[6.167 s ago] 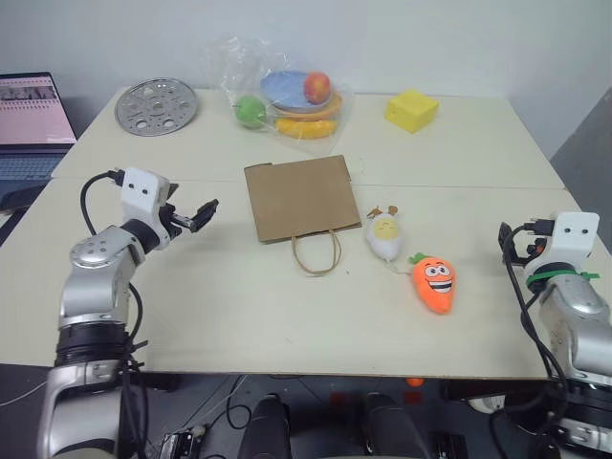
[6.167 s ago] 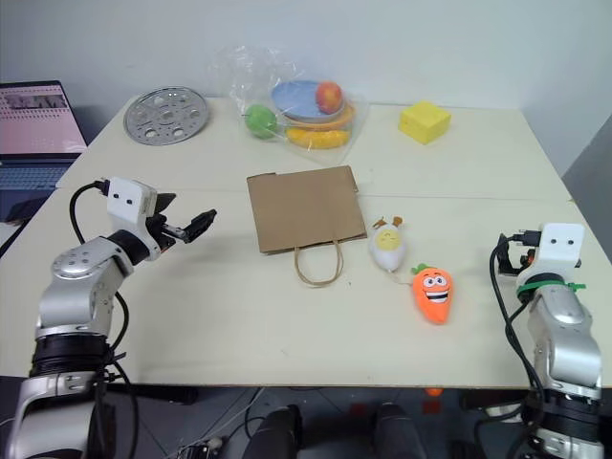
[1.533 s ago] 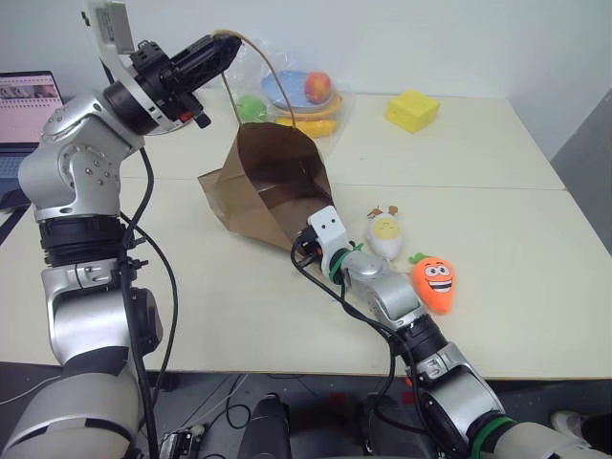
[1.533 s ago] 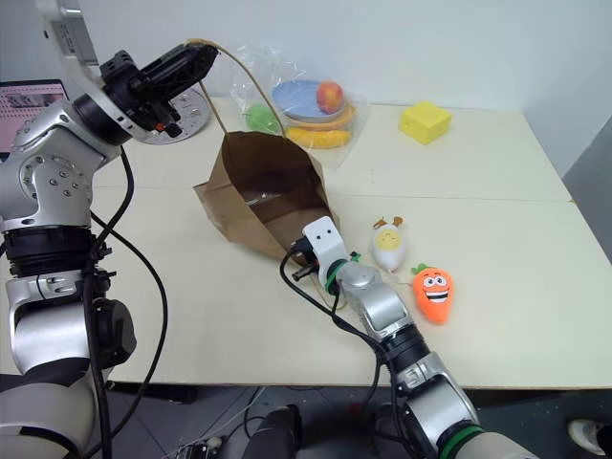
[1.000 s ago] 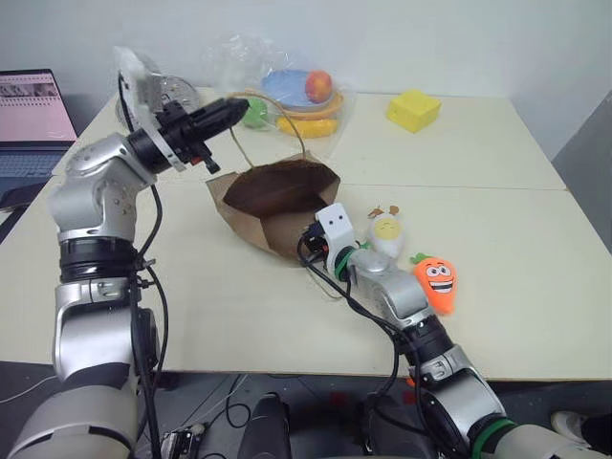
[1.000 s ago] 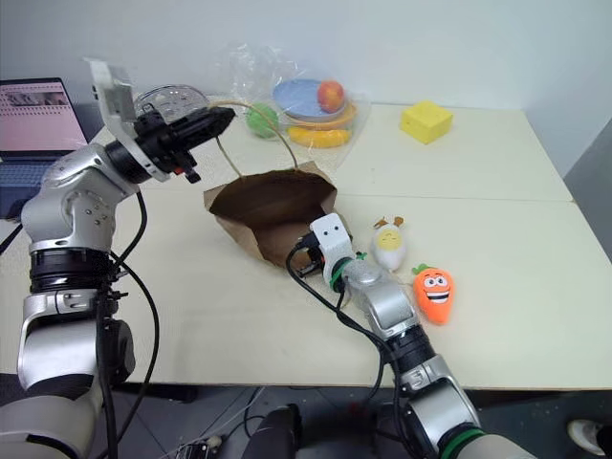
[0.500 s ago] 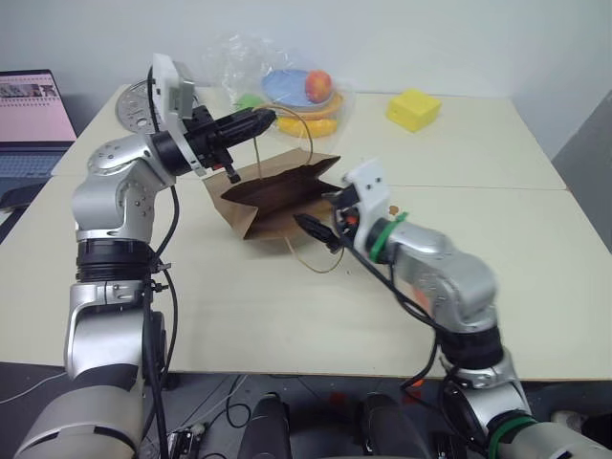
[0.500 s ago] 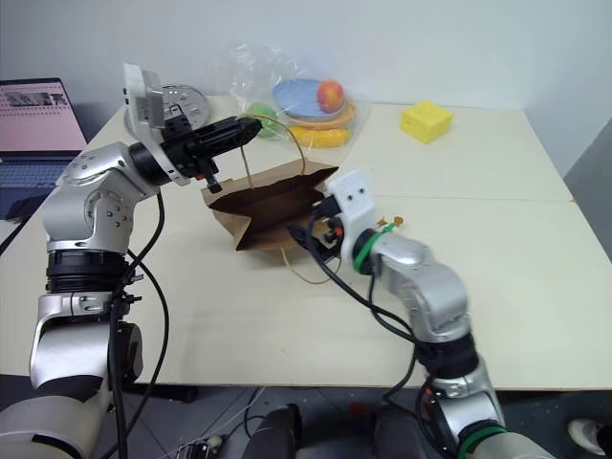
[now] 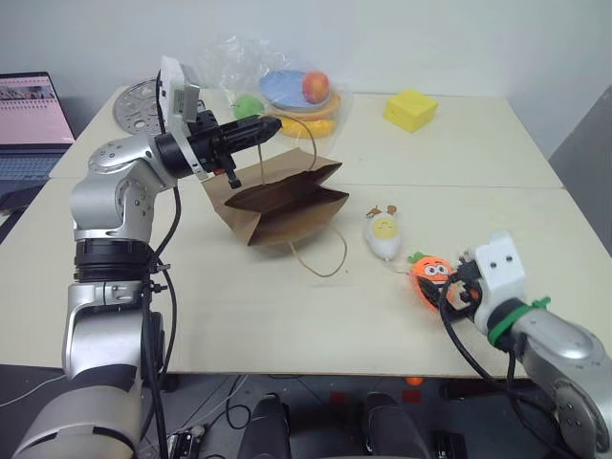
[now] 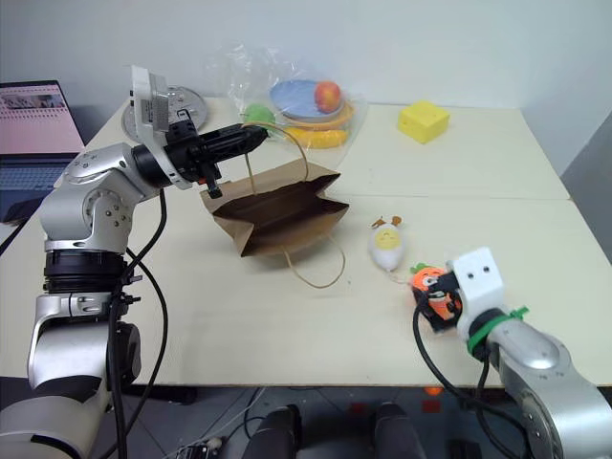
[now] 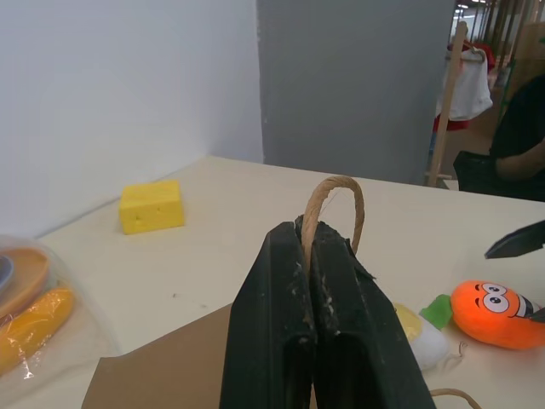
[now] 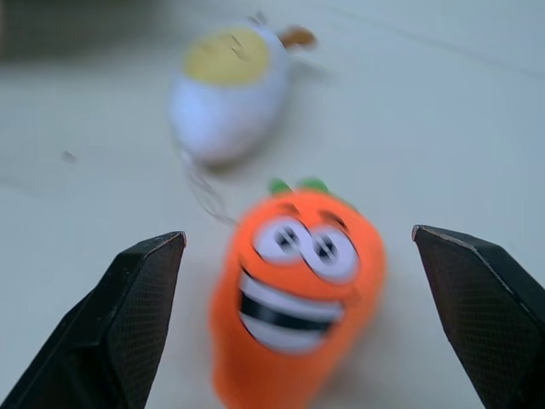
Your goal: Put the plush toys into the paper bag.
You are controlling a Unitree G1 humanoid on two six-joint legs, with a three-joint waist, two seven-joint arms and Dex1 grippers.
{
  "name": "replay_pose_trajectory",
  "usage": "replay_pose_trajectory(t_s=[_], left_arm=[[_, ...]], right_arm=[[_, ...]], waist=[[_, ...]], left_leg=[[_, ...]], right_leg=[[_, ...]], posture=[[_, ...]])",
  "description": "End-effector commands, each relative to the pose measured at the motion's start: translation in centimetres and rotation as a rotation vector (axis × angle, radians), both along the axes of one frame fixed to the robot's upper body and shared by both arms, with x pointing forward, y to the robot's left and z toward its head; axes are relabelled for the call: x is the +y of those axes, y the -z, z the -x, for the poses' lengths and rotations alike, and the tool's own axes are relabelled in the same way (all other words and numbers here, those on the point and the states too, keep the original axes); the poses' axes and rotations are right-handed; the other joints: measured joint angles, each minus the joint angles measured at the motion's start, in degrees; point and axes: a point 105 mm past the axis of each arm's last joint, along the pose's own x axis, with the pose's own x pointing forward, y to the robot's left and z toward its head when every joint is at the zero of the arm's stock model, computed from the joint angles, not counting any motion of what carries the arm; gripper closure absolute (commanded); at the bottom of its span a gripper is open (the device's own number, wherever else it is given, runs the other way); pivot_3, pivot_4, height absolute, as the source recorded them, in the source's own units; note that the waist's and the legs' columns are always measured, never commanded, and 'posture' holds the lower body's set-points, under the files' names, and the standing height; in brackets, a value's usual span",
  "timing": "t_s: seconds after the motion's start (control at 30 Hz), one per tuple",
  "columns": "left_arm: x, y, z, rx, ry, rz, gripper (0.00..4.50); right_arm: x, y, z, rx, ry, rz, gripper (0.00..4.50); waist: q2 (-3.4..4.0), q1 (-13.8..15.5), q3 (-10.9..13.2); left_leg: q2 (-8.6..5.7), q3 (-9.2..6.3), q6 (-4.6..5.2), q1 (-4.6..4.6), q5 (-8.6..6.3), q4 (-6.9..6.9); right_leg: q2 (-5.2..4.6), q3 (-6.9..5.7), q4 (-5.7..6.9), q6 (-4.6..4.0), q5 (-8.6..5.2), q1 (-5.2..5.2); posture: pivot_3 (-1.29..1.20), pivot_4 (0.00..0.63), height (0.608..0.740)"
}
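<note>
While the right gripper (image 12: 298, 319) sat wide open with nothing in it, lower right of the head view, the carrot plush (image 12: 294, 285) lay just ahead between its fingers. Looked like the grab-the-first-toy step: ease forward, then close. White plush (image 9: 384, 235) lay beside it. Left gripper (image 11: 311, 256), upper left, was pinched shut on a cord handle (image 11: 330, 200), lifting the paper bag (image 9: 282, 203) (mouth tilted, only partly open), arm raised.
</note>
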Motion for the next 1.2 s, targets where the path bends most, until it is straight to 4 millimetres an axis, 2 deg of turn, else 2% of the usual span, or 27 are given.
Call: replay_pose_trajectory(t_s=[0.03, 0.1, 0.23, 0.4, 0.5, 0.83, 1.0, 1.07, 1.1, 1.13, 1.2], left_arm=[[-0.2, -1.4, 0.7, -0.052, 0.014, 0.005, 4.5], [-0.2, -1.3, 0.7, -0.05, 0.015, 0.002, 4.5], [0.0, -1.0, 0.9, -0.044, 0.015, -0.009, 4.5], [0.2, -1.3, 1.0, -0.05, 0.005, -0.005, 4.5], [0.1, -1.3, 1.0, -0.053, 0.002, -0.003, 4.5], [0.2, -1.2, 0.9, -0.056, -0.005, 0.002, 4.5], [0.2, -1.3, 0.8, -0.056, -0.005, 0.006, 4.5], [0.2, -1.2, 1.0, -0.049, 0.007, 0.001, 4.5], [0.2, -1.2, 1.0, -0.047, 0.012, 0.0, 4.5], [0.2, -1.1, 1.0, -0.045, 0.015, 0.0, 4.5], [0.2, -1.2, 0.9, -0.046, 0.016, 0.0, 4.5]], right_arm=[[0.1, -0.1, 0.5, -0.03, 0.006, 0.027, 0.03], [-0.5, 0.5, 0.7, -0.015, 0.054, 0.031, 0.03], [0.6, 2.0, 1.4, 0.025, 0.023, -0.005, 0.03], [0.9, 2.3, 1.3, 0.023, 0.016, -0.037, 0.03], [0.9, 2.2, 1.1, 0.019, 0.011, -0.043, 0.89], [0.1, 2.0, 0.6, -0.003, 0.008, -0.016, 4.48], [0.2, 1.5, 0.1, -0.016, -0.1, -0.01, 4.48], [2.1, -2.6, 0.0, -0.059, -0.374, -0.146, 4.48], [2.6, -4.6, 0.0, -0.083, -0.492, -0.154, 4.48], [2.8, -5.9, 0.2, -0.094, -0.563, -0.152, 4.48], [3.1, -7.2, -0.2, -0.095, -0.619, -0.15, 4.48]], waist=[[0.0, -0.02, 0.0], [0.0, -0.04, 0.0], [-0.01, -0.02, -0.01], [-0.01, -0.04, -0.01], [-0.01, -0.01, -0.01], [-0.01, 0.0, -0.01], [-0.01, 0.01, -0.01], [0.01, -0.27, 0.05], [0.01, -0.51, 0.05], [0.02, -0.56, 0.06], [-0.04, -0.23, 0.02]], left_leg=[[0.0, 0.0, 0.0, 0.01, 0.0, 0.0], [0.0, 0.0, 0.0, 0.0, 0.0, -0.01], [0.0, -0.02, 0.0, 0.0, 0.0, -0.03], [0.0, 0.0, 0.0, 0.0, 0.0, 0.01], [0.0, -0.01, 0.0, 0.0, 0.0, 0.0], [0.0, -0.01, 0.0, 0.0, 0.0, 0.0], [0.0, 0.0, 0.0, 0.0, 0.0, 0.01], [0.0, 0.01, 0.0, 0.01, 0.0, 0.03], [0.0, 0.06, 0.0, 0.01, 0.0, 0.05], [0.0, 0.1, 0.0, 0.04, 0.0, 0.08], [0.0, 0.01, 0.02, 0.09, 0.01, 0.05]], right_leg=[[0.0, 0.0, 0.0, 0.0, 0.0, 0.0], [0.0, 0.0, -0.01, 0.0, 0.0, 0.0], [0.0, -0.01, -0.02, -0.01, 0.0, 0.0], [0.0, 0.01, -0.02, 0.06, -0.04, 0.02], [0.0, 0.0, -0.02, 0.04, -0.03, 0.03], [0.01, 0.0, -0.02, 0.03, -0.02, 0.03], [0.0, 0.0, -0.03, 0.03, -0.02, 0.04], [0.01, 0.0, -0.03, 0.03, -0.02, 0.05], [0.0, 0.06, -0.04, 0.01, -0.01, 0.05], [-0.01, 0.08, -0.03, -0.02, 0.02, 0.07], [0.0, 0.0, -0.04, -0.01, 0.01, 0.15]], posture=[[0.0, 0.15, 0.74], [0.0, 0.15, 0.74], [0.0, 0.15, 0.74], [0.0, 0.15, 0.74], [0.0, 0.15, 0.74], [0.0, 0.15, 0.74], [0.0, 0.15, 0.74], [0.0, 0.15, 0.74], [0.0, 0.15, 0.74], [0.0, 0.15, 0.74], [0.0, 0.15, 0.74]])
